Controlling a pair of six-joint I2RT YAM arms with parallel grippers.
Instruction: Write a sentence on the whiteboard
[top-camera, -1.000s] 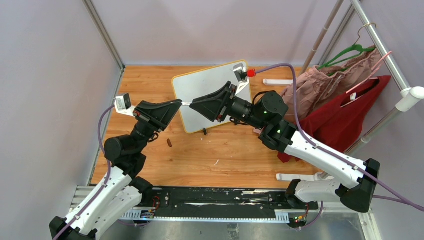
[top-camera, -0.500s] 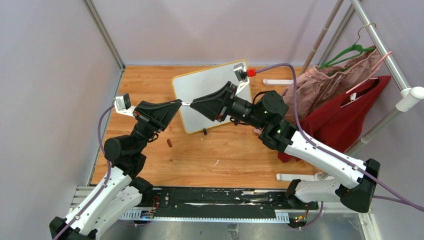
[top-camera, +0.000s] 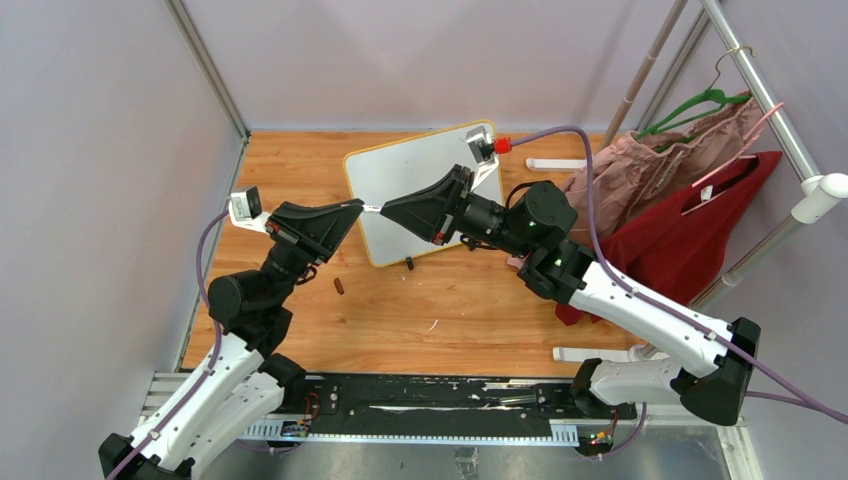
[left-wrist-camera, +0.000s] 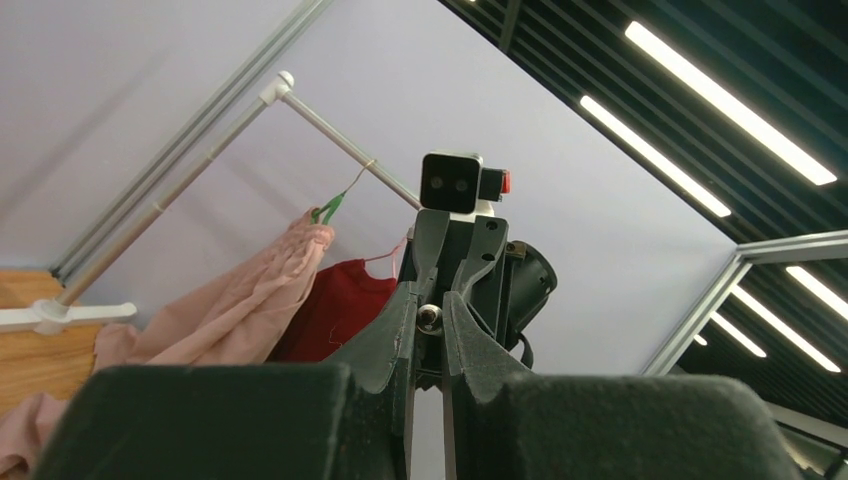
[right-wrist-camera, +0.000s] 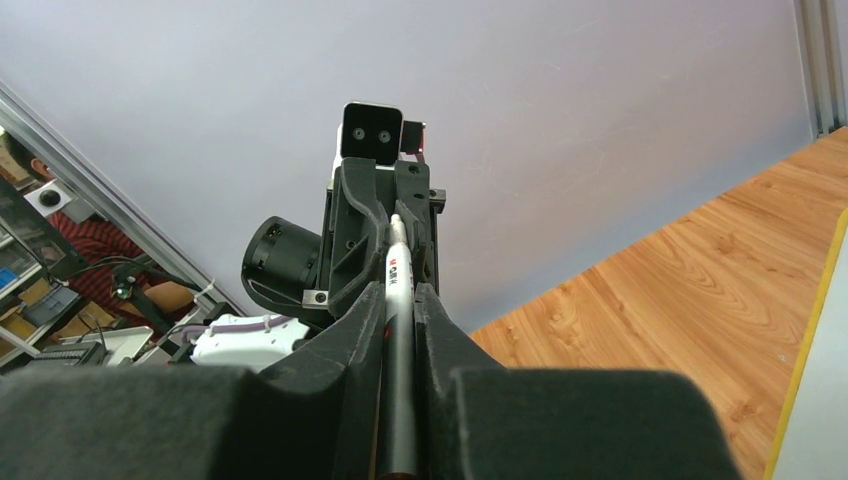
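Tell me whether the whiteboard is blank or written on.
Blank where visible: the top view shows the whiteboard bare white; its middle is hidden.

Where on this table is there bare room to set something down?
Bare wood: the near strip between the small brown piece and the red garment, and the far-left corner beyond the left gripper. Crowded: it meets the right gripper on the marker over the whiteboard.
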